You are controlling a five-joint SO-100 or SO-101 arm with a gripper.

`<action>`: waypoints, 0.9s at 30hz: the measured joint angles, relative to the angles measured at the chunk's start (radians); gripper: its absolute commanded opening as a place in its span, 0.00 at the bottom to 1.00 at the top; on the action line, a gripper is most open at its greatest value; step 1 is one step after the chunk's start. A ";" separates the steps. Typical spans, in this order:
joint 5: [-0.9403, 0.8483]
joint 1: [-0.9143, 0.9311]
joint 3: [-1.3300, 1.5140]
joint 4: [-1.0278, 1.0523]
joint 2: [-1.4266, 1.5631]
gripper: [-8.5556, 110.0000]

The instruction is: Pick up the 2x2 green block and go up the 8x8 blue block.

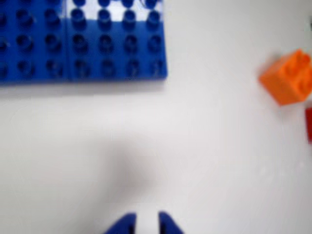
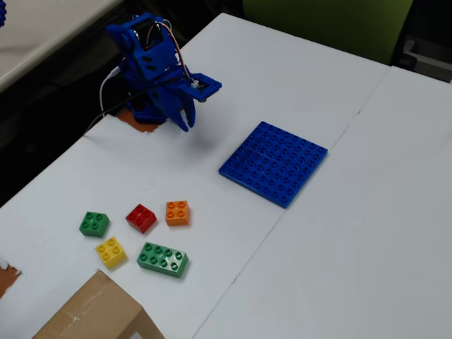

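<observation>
Table (image 2: 367, 233): white, two tops joined at a seam
Back: olive-green panel (image 2: 332, 21)
Left: dark gap, pale surface (image 2: 42, 28) beyond
Light: even, soft

The wrist view is blurred throughout. Its top and left edges cut off the 8x8 blue block (image 1: 83, 44), and only the gripper (image 1: 146, 225) tips enter at the bottom. The red brick (image 1: 309, 124) is a sliver at the right edge. In the fixed view, the cardboard box (image 2: 95, 314) runs off the bottom.

Glossy plastic 8x8 blue block (image 2: 274, 162)
</observation>
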 measured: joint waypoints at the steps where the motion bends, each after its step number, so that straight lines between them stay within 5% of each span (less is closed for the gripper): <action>1: 0.038 0.032 -0.057 0.018 -0.043 0.20; 8: 0.071 0.249 -0.462 0.110 -0.509 0.36; 22: -0.235 0.650 -0.983 -0.015 -1.273 0.50; 27: -0.310 0.729 -1.115 -0.055 -1.404 0.48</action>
